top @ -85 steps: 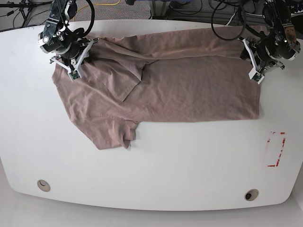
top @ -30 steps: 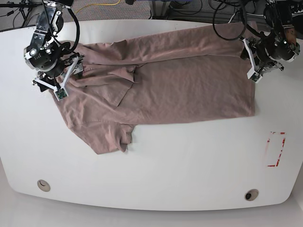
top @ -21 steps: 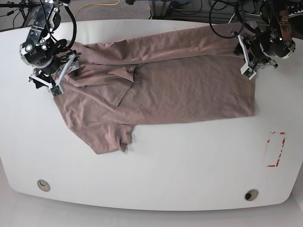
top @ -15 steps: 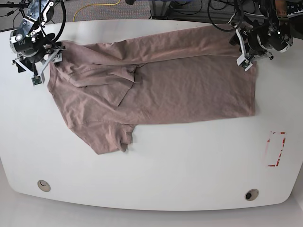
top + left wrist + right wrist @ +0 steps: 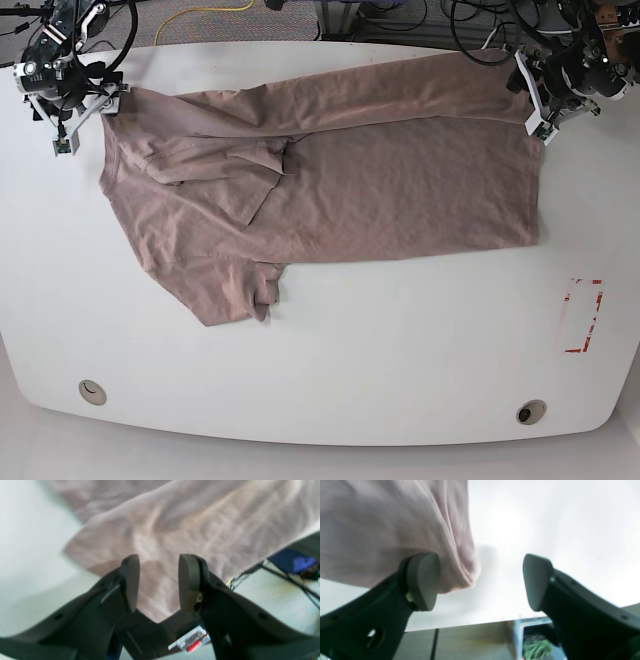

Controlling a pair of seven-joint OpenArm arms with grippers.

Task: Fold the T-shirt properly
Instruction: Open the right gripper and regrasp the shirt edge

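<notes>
Black plastic fingers of the left gripper (image 5: 157, 580) stand partly apart with nothing between them, poised over the back corner of the T-shirt (image 5: 330, 170). The right gripper (image 5: 480, 580) is spread wide and empty, one finger (image 5: 422, 580) just beside the shirt's folded edge. The shirt, a plain dusty pink-brown cotton, lies wrinkled across the far half of the white table (image 5: 380, 360), one sleeve doubled over its middle, another sticking out toward the near side. Red tape marks (image 5: 582, 315) sit near the table's edge, well apart from the cloth. Cables (image 5: 480, 35) trail on the floor behind.
</notes>
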